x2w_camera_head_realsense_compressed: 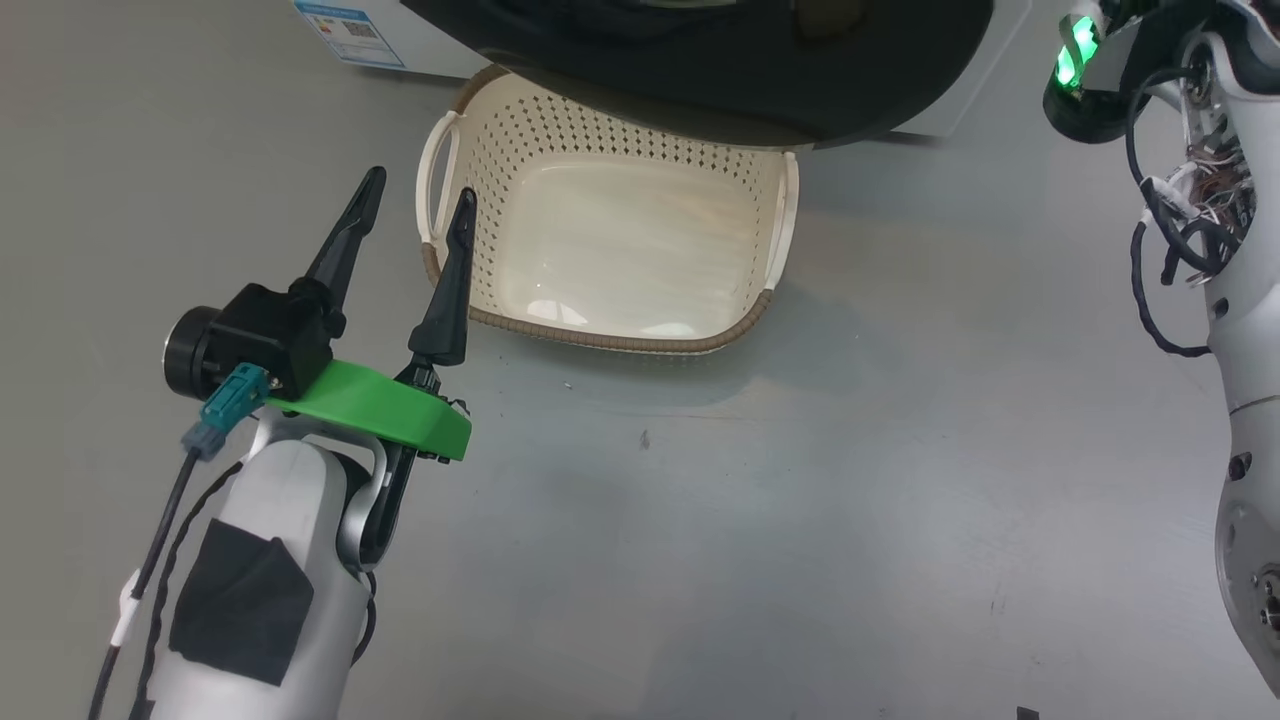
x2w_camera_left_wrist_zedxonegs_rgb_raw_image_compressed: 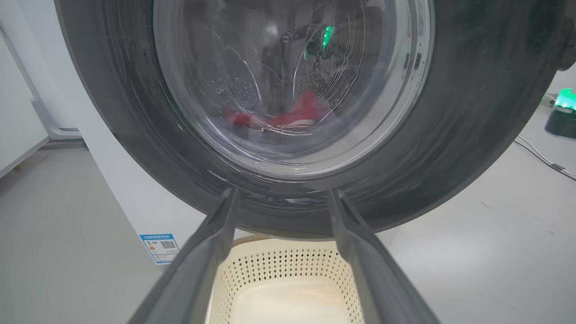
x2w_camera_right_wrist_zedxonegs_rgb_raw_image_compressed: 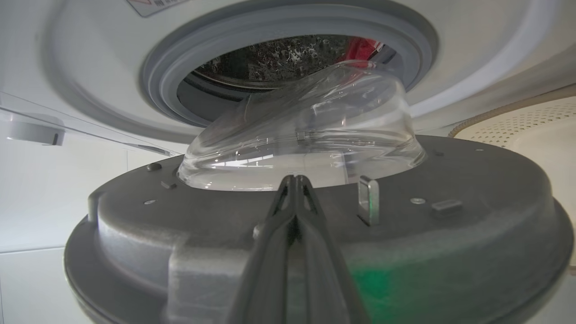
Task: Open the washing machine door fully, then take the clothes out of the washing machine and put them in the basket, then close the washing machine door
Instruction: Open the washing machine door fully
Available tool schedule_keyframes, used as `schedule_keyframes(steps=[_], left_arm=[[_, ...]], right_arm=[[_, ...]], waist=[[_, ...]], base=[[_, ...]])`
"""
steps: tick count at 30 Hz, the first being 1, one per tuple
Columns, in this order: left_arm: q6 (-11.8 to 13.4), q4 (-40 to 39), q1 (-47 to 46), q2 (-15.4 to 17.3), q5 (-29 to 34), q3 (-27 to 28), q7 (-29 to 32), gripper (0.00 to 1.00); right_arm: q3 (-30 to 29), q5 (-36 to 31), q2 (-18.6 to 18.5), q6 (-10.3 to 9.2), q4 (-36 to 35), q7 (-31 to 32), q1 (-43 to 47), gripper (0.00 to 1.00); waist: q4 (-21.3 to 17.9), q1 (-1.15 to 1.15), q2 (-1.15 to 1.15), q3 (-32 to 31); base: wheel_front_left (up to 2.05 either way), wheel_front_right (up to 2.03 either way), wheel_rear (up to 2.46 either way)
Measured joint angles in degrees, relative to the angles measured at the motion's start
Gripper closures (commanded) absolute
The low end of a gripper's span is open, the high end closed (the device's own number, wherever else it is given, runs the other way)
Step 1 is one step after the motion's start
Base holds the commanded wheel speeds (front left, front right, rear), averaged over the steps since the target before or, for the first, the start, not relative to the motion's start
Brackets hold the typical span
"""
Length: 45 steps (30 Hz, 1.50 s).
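Observation:
The washing machine door (x2w_camera_left_wrist_zedxonegs_rgb_raw_image_compressed: 472, 112) stands partly open, its black ring over the far edge of the basket (x2w_camera_head_realsense_compressed: 610, 340). The cream basket has nothing in it. My left gripper (x2w_camera_head_realsense_compressed: 420, 188) is open beside the basket's left handle and faces the door's outer side. Through the glass, red clothes (x2w_camera_left_wrist_zedxonegs_rgb_raw_image_compressed: 297, 114) lie in the drum. My right gripper (x2w_camera_right_wrist_zedxonegs_rgb_raw_image_compressed: 294, 180) is shut, its tips against the door's grey inner face (x2w_camera_right_wrist_zedxonegs_rgb_raw_image_compressed: 472, 189), just below the glass bowl (x2w_camera_right_wrist_zedxonegs_rgb_raw_image_compressed: 306, 130). Behind the door, the washing machine (x2w_camera_right_wrist_zedxonegs_rgb_raw_image_compressed: 90, 67) shows its open porthole, with red clothes (x2w_camera_right_wrist_zedxonegs_rgb_raw_image_compressed: 364, 45) inside.
A metal latch hook (x2w_camera_right_wrist_zedxonegs_rgb_raw_image_compressed: 368, 200) sticks up from the door's inner face, right of my fingers. The machine's blue label (x2w_camera_left_wrist_zedxonegs_rgb_raw_image_compressed: 159, 247) is low on its front. My right forearm (x2w_camera_head_realsense_compressed: 1250, 330), with loose cables, runs along the right edge. Grey floor (x2w_camera_head_realsense_compressed: 800, 520) lies in front of the basket.

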Motion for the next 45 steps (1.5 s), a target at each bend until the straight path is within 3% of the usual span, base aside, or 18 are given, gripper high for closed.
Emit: schedule_keyframes(steps=[27,45], left_arm=[[-0.08,3.88,4.32,-0.07,0.46,-0.42,0.00,0.00],[-0.51,6.15,7.16,-0.11,0.49,-2.09,0.00,0.00]], right_arm=[[3.83,3.78,3.24,1.38,-1.71,11.02,12.00,1.00],[7.80,5.68,4.10,1.46,-6.60,15.39,20.93,1.00]], waist=[[-1.58,0.00,0.00,-7.93],[0.86,0.00,0.00,-12.82]], base=[[0.00,0.00,0.00],[0.00,0.00,0.00]])
